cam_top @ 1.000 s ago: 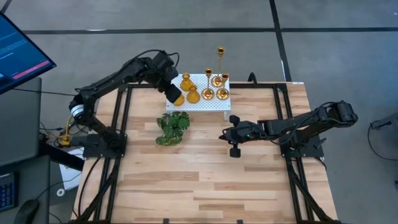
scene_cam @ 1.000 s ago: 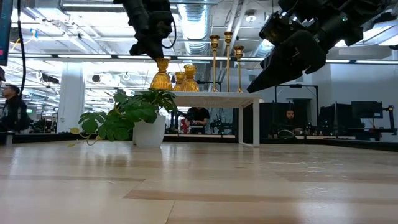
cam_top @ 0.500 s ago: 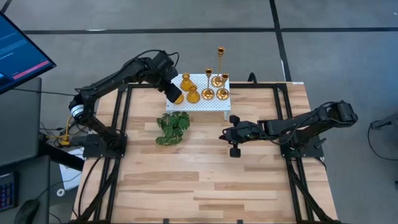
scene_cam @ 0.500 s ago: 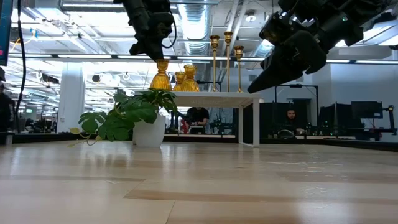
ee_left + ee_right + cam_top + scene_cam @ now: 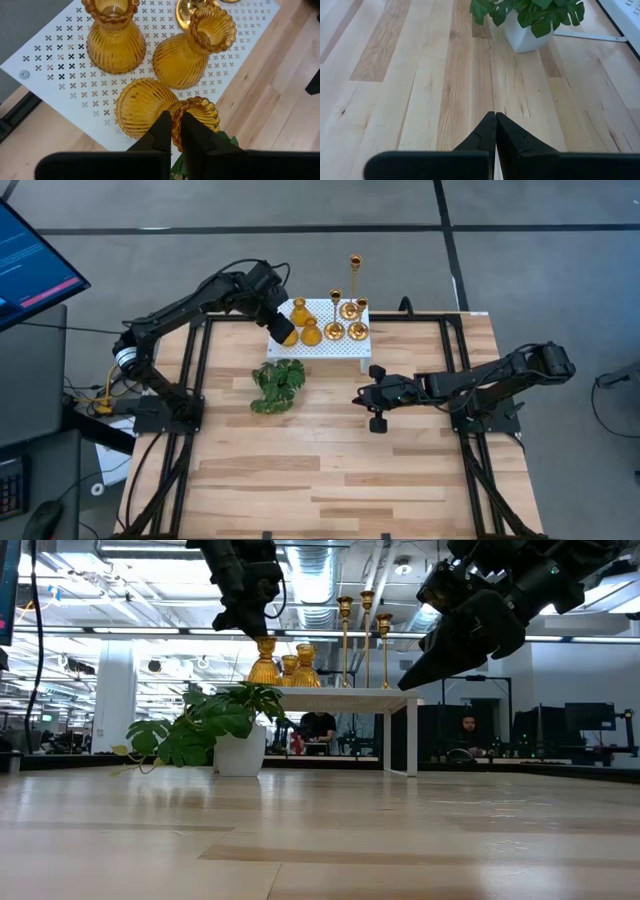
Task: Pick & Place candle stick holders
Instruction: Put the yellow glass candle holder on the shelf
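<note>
Since a second ago the left claw [image 5: 173, 131] has carried its squat amber holder [image 5: 150, 110] slightly inward over the white perforated platform [image 5: 345, 346], still pinching the scalloped rim. The holder sits at the platform's corner nearest the plant [image 5: 278, 385], beside two more squat holders [image 5: 114, 37]. Tall gold holders [image 5: 354, 288] stand at the platform's other end. The right claw [image 5: 495, 131] hangs pressed together above the counter [image 5: 330, 460].

A green leafy plant in a white pot [image 5: 279, 386] stood on the pale wooden plank table [image 5: 330, 470], just beside the white perforated platform [image 5: 322, 346] on its thin white legs. Off the table's edge, a dark monitor with a blue screen [image 5: 28, 265] glowed.
</note>
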Tool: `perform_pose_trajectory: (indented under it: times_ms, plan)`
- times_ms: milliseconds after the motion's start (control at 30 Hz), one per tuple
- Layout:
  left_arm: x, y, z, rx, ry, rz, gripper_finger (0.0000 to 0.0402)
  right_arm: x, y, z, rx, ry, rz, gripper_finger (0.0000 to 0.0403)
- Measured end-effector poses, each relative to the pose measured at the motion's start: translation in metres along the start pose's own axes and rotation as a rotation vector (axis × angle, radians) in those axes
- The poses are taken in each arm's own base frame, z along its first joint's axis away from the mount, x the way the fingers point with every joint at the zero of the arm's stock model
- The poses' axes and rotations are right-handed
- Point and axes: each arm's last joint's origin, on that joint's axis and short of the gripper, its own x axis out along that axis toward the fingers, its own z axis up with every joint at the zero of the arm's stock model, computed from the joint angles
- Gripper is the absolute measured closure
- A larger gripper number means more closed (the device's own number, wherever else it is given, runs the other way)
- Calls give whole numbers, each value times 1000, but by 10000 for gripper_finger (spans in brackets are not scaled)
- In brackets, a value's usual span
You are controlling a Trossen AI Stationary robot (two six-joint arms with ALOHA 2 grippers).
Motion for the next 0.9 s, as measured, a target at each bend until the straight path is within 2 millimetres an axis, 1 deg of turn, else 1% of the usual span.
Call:
perform_pose_trajectory:
  times_ms: [167, 333, 433, 667, 800, 900]
  plan:
    - [0, 0, 1, 1, -5, 4, 376, 0, 0, 0, -1, 4, 0, 403]
    - [1, 0, 1, 1, -7, 12, 353, 0, 0, -2, -3, 20, 1, 403]
    - [1, 1, 1, 1, -10, 44, 342, 0, 0, -2, -3, 22, 1, 403]
    - [-1, 3, 1, 3, -25, 101, 335, 0, 0, -2, -3, 22, 1, 403]
    - [-6, 2, 1, 6, -44, 107, 336, 0, 0, -2, -3, 22, 1, 403]
    - [-16, 1, -1, 9, -77, 104, 336, 0, 0, -2, -3, 21, 1, 403]
